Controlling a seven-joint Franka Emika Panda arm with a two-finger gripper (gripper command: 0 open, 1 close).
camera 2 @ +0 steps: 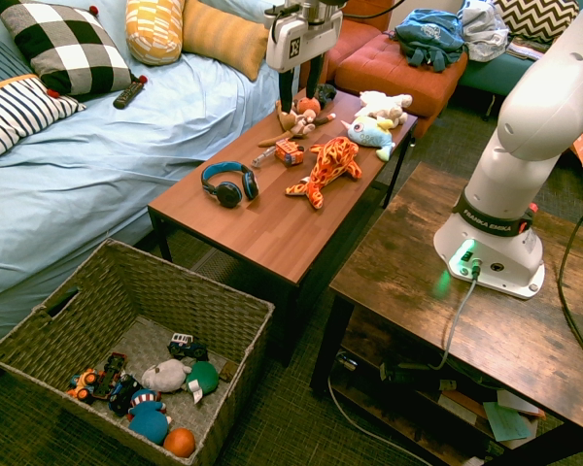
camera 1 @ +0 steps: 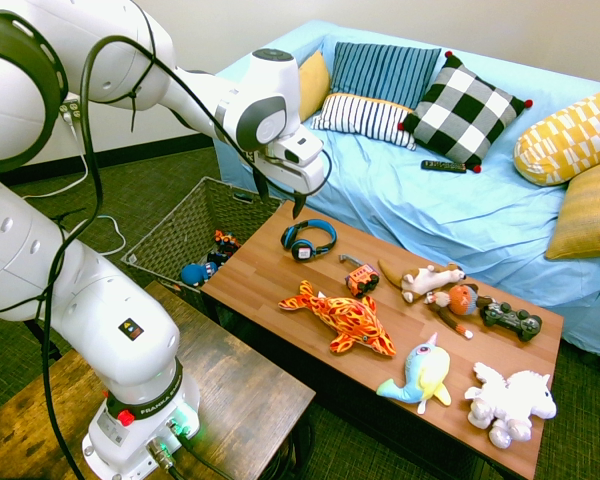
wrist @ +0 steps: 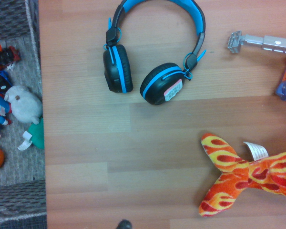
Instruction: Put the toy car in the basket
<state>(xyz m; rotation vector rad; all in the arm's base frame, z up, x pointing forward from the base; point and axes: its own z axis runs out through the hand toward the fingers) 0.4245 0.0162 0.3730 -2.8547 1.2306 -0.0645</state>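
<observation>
Small orange plastic toy car (camera 1: 361, 278) just beside blue-black headphones (camera 1: 309, 239) on smooth wooden table (camera 2: 262, 228), only its edge caught by wrist view; empty gripper (camera 1: 277, 200) spread above; woven wicker basket (camera 2: 235, 295) below headphones' end.

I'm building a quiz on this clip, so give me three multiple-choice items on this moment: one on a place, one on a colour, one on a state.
1. Where is the toy car?
A. in the basket
B. on the table, between the headphones and the plush dog
C. on the sofa

2. What colour trims the headphones?
A. blue
B. red
C. yellow

3. What is the gripper doing?
A. holding the car
B. holding the plush fish
C. open and empty above the table

Answers:
1 B: the car sits on the table between the headphones and the plush dog, while the basket stands on the floor at the table's end.
2 A: the band and cups carry blue edging.
3 C: the fingers hang apart with nothing between them.
</observation>
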